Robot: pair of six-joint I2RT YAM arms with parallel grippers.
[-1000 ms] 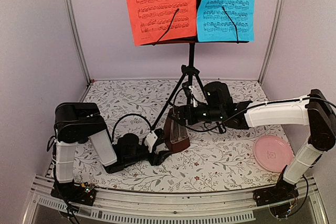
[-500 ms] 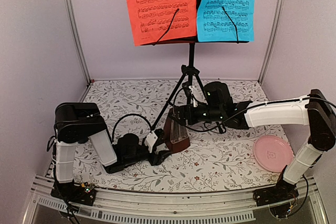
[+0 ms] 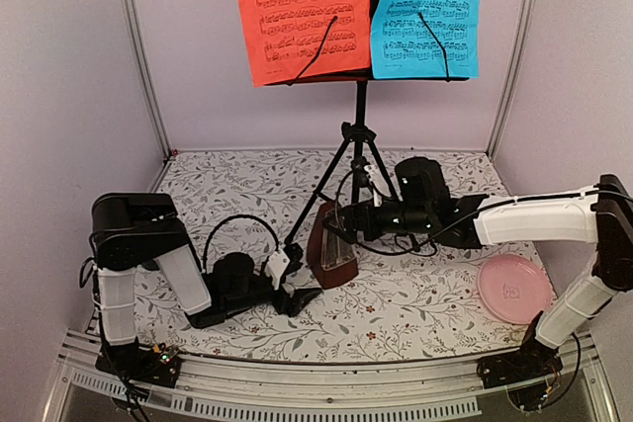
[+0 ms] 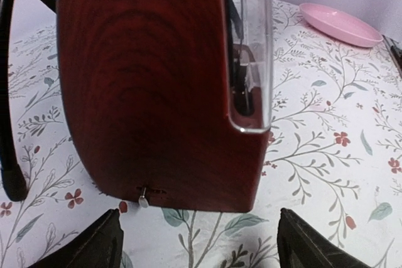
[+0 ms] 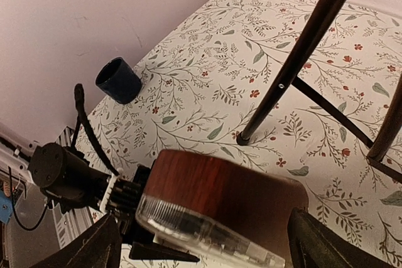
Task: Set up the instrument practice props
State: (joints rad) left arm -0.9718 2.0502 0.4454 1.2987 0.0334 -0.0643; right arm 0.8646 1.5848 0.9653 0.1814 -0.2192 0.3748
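Observation:
The black music stand (image 3: pixel 361 116) stands at the back on tripod legs, holding a red sheet (image 3: pixel 297 7) and a cyan sheet (image 3: pixel 427 7) of printed music. The brown wooden metronome (image 3: pixel 331 256) stands upright on the floral cloth in front of the tripod. My left gripper (image 3: pixel 302 295) lies low just left of its base. In the left wrist view this gripper (image 4: pixel 201 246) is open and the metronome (image 4: pixel 157 80) stands just beyond its fingertips, untouched. My right gripper (image 3: pixel 341 224) reaches in from the right near the metronome's top. In the right wrist view its jaws (image 5: pixel 207 249) are spread wide and the metronome (image 5: pixel 220 199) shows between the fingers.
A pink plate (image 3: pixel 514 289) lies at the right front, and the left wrist view also shows the plate (image 4: pixel 333 16). A dark blue mug (image 5: pixel 118 80) stands by the left wall. Tripod legs (image 5: pixel 295 61) spread close behind the metronome, with one leg (image 4: pixel 9 92) beside it.
Both grippers have opened wider and drawn back only slightly from the metronome, the left toward the near left, the right toward the right. The metronome now stands free on the cloth.

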